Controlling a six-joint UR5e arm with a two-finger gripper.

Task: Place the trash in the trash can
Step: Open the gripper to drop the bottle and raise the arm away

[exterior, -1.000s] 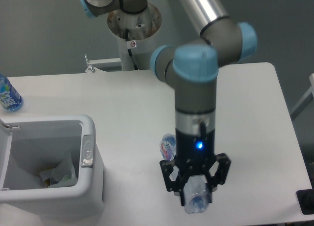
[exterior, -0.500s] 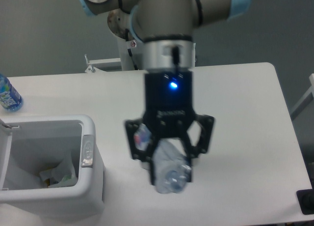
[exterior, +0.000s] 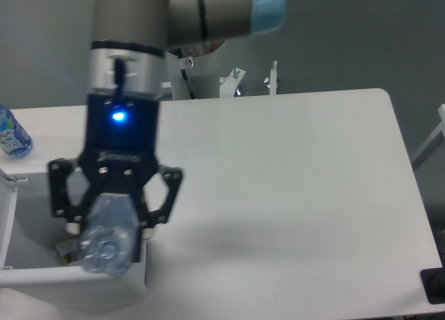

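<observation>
Entry, as I logged it from the remote station.

Gripper (exterior: 110, 226): black, two-fingered, blue light lit on its wrist; its fingers were clamped on the clear plastic bottle (exterior: 108, 238), which hung base end toward the camera, lifted off the table (exterior: 292, 195) and positioned over the trash can (exterior: 76, 282).

Trash can: white, at the lower left; I saw only its near wall and part of the left side, the rest hidden behind the gripper. A scrap of something pale showed inside at the gripper's lower left (exterior: 64, 249); I could not tell what it was.

Blue-labelled bottle (exterior: 12, 136): on the table at the far left edge, well apart from the gripper.

Table: white, rounded corners.
</observation>
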